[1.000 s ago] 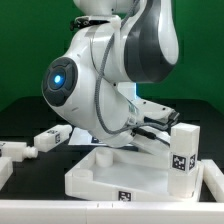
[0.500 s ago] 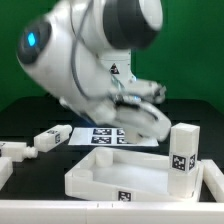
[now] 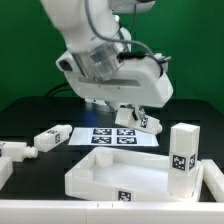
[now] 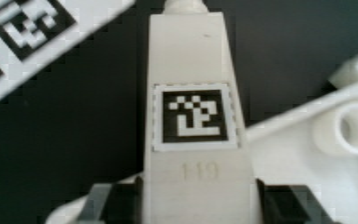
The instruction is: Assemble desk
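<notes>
**A:** Where is the desk to be found at this point?

**B:** It is seen in loose parts on the black table (image 3: 30,112). The rimmed top (image 3: 100,180) is laid at six o'clock in the exterior view. An upright leg (image 3: 183,150) is stood at its corner near four o'clock; whether it is fastened cannot be told. A lying leg (image 3: 50,137) is placed at about nine o'clock, just beside the top. What is taken for a further leg (image 3: 14,150) is cut off by the frame edge beyond it.

**A:** And the gripper (image 4: 194,195)?

**B:** It is clamped on the held leg (image 4: 194,60), with the jaws pressed against two opposite flat sides near one end. The leg is carried tilted over the marker board (image 3: 108,138), close to the centre of the exterior view. It is clear of the board.

**A:** How is such a leg expected to handle?

**B:** It is judged to be light, stiff plastic that will not be bent or crushed by a firm squeeze. The faces look smooth, so twisting in the jaws is to be feared under a sideways push. A hold across the flat sides is thought best, with the joining end left free.
</notes>
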You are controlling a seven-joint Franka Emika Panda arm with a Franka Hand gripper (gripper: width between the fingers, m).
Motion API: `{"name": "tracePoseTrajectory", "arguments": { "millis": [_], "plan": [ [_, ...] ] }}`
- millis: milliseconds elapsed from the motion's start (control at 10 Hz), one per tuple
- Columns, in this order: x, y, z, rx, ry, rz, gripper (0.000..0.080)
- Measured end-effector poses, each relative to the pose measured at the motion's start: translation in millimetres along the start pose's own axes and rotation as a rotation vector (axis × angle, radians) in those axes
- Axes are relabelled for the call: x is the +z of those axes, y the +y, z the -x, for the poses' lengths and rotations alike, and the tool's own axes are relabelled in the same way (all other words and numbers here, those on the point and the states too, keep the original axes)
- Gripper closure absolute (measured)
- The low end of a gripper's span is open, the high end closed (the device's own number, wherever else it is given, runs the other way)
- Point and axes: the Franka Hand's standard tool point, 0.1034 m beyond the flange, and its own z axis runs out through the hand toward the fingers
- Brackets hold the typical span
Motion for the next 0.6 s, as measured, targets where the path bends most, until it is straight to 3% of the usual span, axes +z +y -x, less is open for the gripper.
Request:
{"name": "tracePoseTrajectory", "arguments": {
  "millis": [200, 300, 500, 600],
  "plan": [
    [-66.1, -4.4, -7.4, -0.075, 0.087, -0.066, 0.0515],
    [-81.7, -12.9, -15.5, -0.117, 0.207, -0.060, 0.0515],
    [-68.7, -13.2, -10.9, -0.115, 0.307, -0.070, 0.0515],
    [-73.2, -17.9, -17.8, -0.109, 0.388, -0.086, 0.0515]
  ]
}}
